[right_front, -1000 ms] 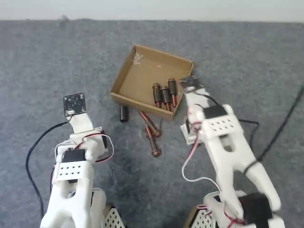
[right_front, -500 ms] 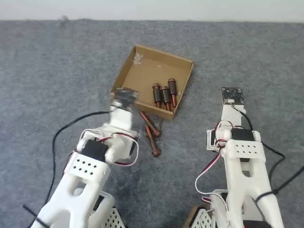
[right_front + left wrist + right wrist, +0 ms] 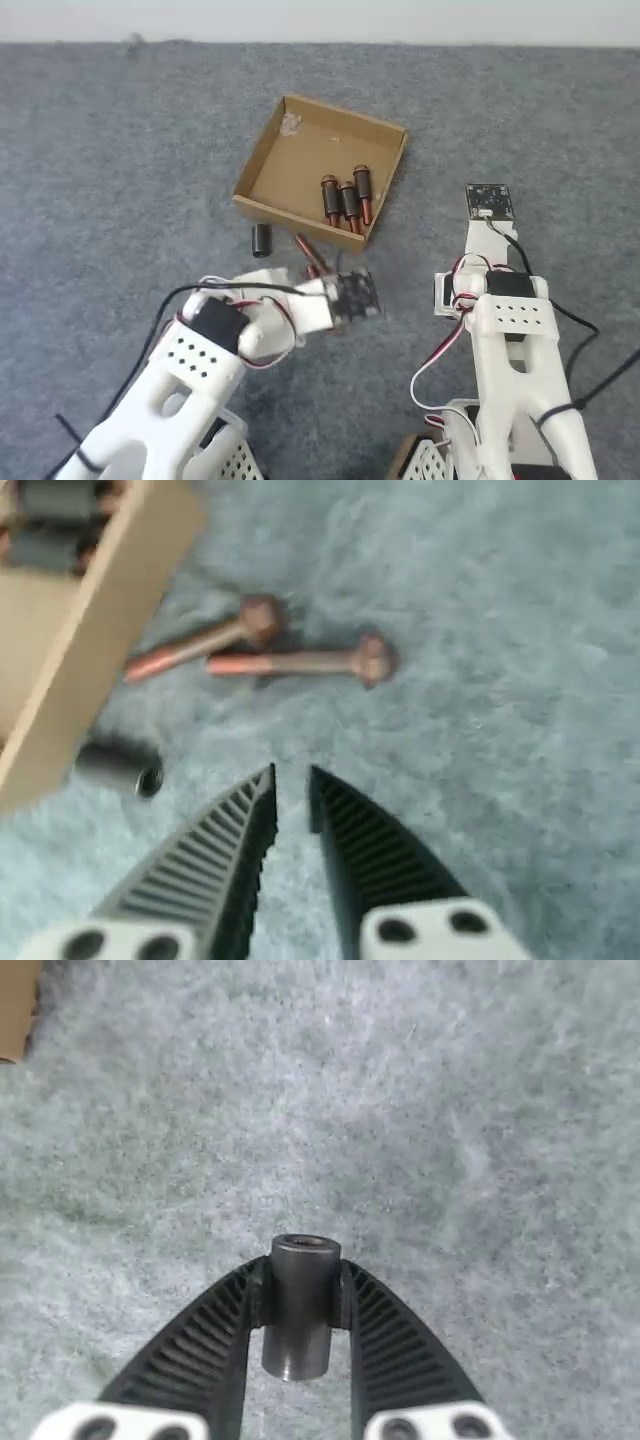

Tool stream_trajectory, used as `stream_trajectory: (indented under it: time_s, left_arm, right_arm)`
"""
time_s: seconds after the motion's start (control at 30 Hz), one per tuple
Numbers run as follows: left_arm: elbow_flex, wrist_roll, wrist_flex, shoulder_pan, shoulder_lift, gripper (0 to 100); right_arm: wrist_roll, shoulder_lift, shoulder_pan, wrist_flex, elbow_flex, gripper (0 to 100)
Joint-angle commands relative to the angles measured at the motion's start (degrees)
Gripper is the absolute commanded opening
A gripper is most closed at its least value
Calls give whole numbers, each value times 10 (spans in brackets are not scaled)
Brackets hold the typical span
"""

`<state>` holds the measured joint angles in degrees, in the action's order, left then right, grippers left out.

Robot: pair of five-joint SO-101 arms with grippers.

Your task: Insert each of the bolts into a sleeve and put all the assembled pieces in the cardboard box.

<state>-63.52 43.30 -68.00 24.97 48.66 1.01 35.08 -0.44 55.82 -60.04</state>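
Carpet (image 3: 120, 150), grey, covers the table under my two white arms. My left arm (image 3: 200, 350) is bent and swung inward toward the middle, its wrist hanging low over the floor just in front of the cardboard box (image 3: 300, 160). The left pincer (image 3: 292, 785) points down at the carpet with its toothed fingers a narrow gap apart and nothing between them. Ahead of its tips lie two loose bolts (image 3: 290, 662), copper-coloured and nearly touching, and a loose sleeve (image 3: 118, 765) lies just beside the box wall. My right arm (image 3: 505, 320) reaches straight forward, off to the right of the box and apart from it. The right pincer (image 3: 300, 1280) is clamped on a black sleeve (image 3: 303, 1260), which stands upright between the fingers with its open end facing the camera, above bare carpet. Three assembled pieces (image 3: 346, 200) lie side by side in the box's near right corner.
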Motion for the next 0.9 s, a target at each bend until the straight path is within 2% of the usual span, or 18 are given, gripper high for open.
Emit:
stream_trajectory:
  time_s: [0.0,0.1,0.27,0.43,0.6,0.73,0.87]
  left_arm:
    - [7,14,-4,46,-8,99]
    - [42,33,-3,59,-78,100]
    - [135,57,16,42,-244,100]
    - [210,77,17,41,-351,101]
    - [237,80,17,33,-375,102]
    - [227,124,12,25,-380,102]
    - [224,133,33,22,-382,102]
  right_arm:
    - [-2,24,12,-7,4,8]
    - [-2,26,13,-7,4,8]
    - [-1,28,13,-7,4,8]
    - [46,29,13,-11,-6,7]
    - [51,29,13,-25,-14,7]
    - [51,29,13,-25,-14,7]
    - [51,29,20,-25,-13,7]
